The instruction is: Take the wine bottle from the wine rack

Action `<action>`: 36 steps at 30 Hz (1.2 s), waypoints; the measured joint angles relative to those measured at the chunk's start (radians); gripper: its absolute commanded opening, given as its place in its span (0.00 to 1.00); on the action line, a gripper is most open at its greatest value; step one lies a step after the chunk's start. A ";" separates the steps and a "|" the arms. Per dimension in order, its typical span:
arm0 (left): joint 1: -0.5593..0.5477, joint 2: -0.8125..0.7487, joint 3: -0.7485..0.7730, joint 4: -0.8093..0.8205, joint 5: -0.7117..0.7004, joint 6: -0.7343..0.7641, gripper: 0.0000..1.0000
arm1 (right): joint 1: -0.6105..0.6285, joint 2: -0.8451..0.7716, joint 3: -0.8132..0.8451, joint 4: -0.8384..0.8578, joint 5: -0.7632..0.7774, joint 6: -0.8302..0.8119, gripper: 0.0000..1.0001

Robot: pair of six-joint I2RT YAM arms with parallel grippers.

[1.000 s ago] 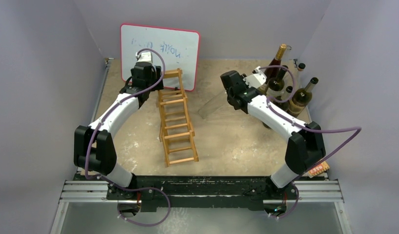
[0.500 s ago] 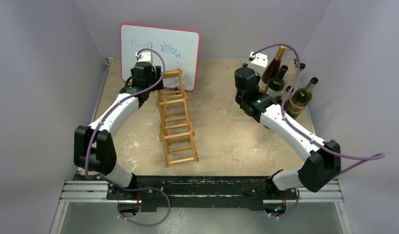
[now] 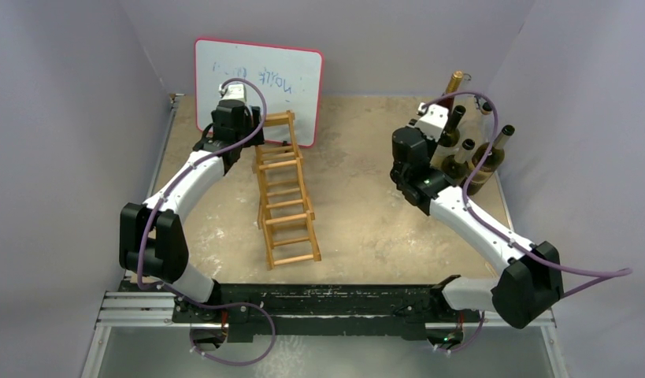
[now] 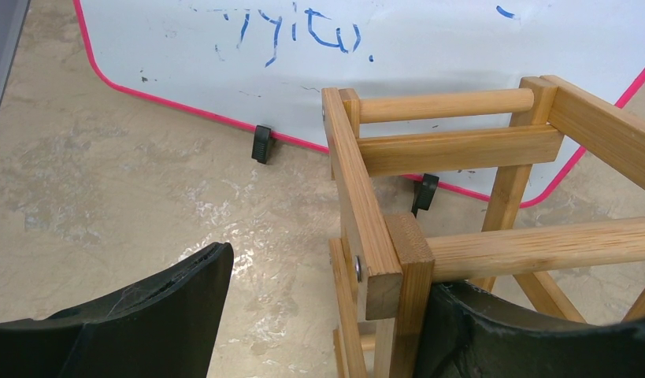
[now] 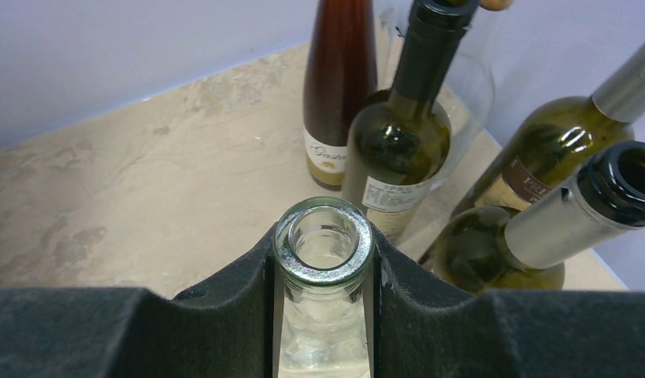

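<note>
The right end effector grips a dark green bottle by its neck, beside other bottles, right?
Not dark green: the right wrist view shows the right end effector gripping a clear glass bottle by its neck, beside other bottles.

Desk [image 3: 358, 228] topped with mottled beige, stone-like surface, scuffed pale in patches. Enclosed on three sides by plain lilac-grey walls [image 3: 75, 118]. Red-edged whiteboard [image 3: 260, 79] propped at back wall, faint blue scribbles seen on it, stood on small black clips [image 4: 261, 143]. Aluminium rail [image 3: 138, 309] fixed along near edge. Lighting even, shadows soft.
</note>
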 measured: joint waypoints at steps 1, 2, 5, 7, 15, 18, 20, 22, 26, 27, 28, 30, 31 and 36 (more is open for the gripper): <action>0.001 0.000 0.000 0.000 0.002 0.000 0.72 | -0.006 -0.003 -0.010 0.005 0.003 0.004 0.00; 0.001 0.000 0.000 0.000 0.003 0.000 0.72 | -0.011 -0.004 -0.018 0.010 0.006 0.007 0.00; 0.001 0.000 0.000 0.000 0.004 0.000 0.72 | -0.028 -0.005 -0.041 0.027 0.010 0.021 0.00; 0.001 0.000 0.000 0.000 0.005 0.000 0.72 | -0.037 -0.009 -0.064 0.041 0.011 0.032 0.00; 0.001 0.000 0.000 0.000 0.005 0.000 0.72 | -0.052 -0.029 -0.140 0.057 0.014 0.083 0.00; 0.002 0.000 0.000 0.000 0.006 0.000 0.72 | -0.052 -0.038 -0.149 0.060 0.015 0.103 0.04; 0.002 0.000 0.000 0.000 0.006 0.000 0.72 | -0.052 -0.043 -0.154 0.062 0.016 0.111 0.09; 0.002 0.000 0.000 0.000 0.006 0.000 0.72 | -0.053 -0.048 -0.158 0.063 0.015 0.119 0.15; 0.002 0.000 0.000 0.000 0.006 0.000 0.72 | -0.053 -0.060 -0.167 0.063 0.014 0.128 0.32; 0.002 0.000 0.000 0.000 0.006 0.000 0.72 | -0.053 -0.063 -0.169 0.063 0.014 0.129 0.36; 0.002 0.000 0.000 0.000 0.006 0.000 0.72 | -0.053 -0.066 -0.170 0.062 0.013 0.129 0.38; 0.002 0.000 0.000 0.000 0.006 0.000 0.72 | -0.053 -0.070 -0.172 0.059 0.011 0.128 0.42; 0.002 0.000 0.000 0.000 0.006 0.000 0.72 | -0.053 -0.071 -0.172 0.057 0.008 0.126 0.44; 0.002 0.000 0.000 0.000 0.006 0.000 0.72 | -0.053 -0.080 -0.172 0.058 -0.008 0.116 0.52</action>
